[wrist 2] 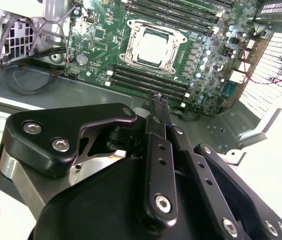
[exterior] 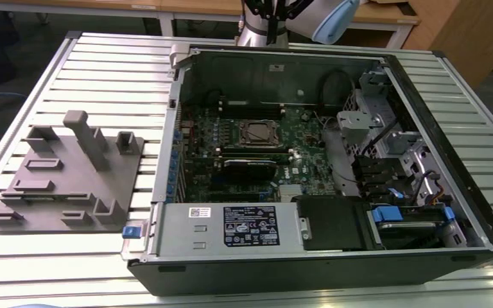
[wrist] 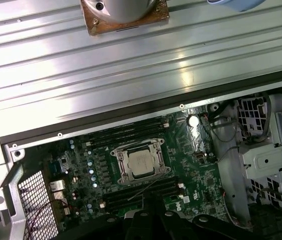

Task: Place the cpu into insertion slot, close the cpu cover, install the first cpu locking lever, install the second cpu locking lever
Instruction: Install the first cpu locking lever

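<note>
Although the jaws are shut tip to tip, I see nothing held between them in the second wrist view. The cpu [wrist 2: 151, 47] lies ahead of the tips and well apart from them, beyond the memory slots [wrist 2: 148, 80]. It is seated in the slot [wrist: 118, 159] with the cover [wrist 2: 167, 65] apparently down around it; whether either lever is latched I cannot tell.

Risks, as I judge them: thin closed tips could slide off a springy lever and let it snap back. An off-line descent could strike the memory slots or the small capacitors [wrist 2: 206, 52] beside the socket. If the cpu sits askew, pressure on the cover could bend contacts.

Containers: the case [exterior: 315, 266] holds the board [exterior: 203, 173], a power supply [exterior: 246, 224] and drive bays [exterior: 400, 218]; it rests on the counter [exterior: 101, 64].
</note>
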Controlling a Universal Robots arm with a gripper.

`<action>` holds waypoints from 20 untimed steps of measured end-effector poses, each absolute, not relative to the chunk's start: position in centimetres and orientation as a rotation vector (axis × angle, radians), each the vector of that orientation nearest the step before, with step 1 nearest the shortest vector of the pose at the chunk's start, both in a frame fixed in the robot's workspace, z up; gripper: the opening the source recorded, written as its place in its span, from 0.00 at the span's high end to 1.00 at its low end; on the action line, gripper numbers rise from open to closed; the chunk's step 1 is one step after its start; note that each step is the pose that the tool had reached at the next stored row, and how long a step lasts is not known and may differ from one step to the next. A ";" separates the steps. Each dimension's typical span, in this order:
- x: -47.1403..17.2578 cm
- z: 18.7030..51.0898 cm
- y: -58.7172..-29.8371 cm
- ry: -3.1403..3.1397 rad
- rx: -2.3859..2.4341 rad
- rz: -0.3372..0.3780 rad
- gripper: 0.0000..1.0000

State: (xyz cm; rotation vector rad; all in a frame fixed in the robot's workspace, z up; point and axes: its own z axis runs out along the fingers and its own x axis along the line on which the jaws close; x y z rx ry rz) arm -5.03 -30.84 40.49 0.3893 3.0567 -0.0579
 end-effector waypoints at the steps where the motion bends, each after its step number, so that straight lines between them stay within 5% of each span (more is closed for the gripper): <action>1: -5.0 40.4 -30.8 3.057 0.389 -0.058 0.90; 20: -5.0 39.9 -30.8 3.057 0.389 -0.058 0.90</action>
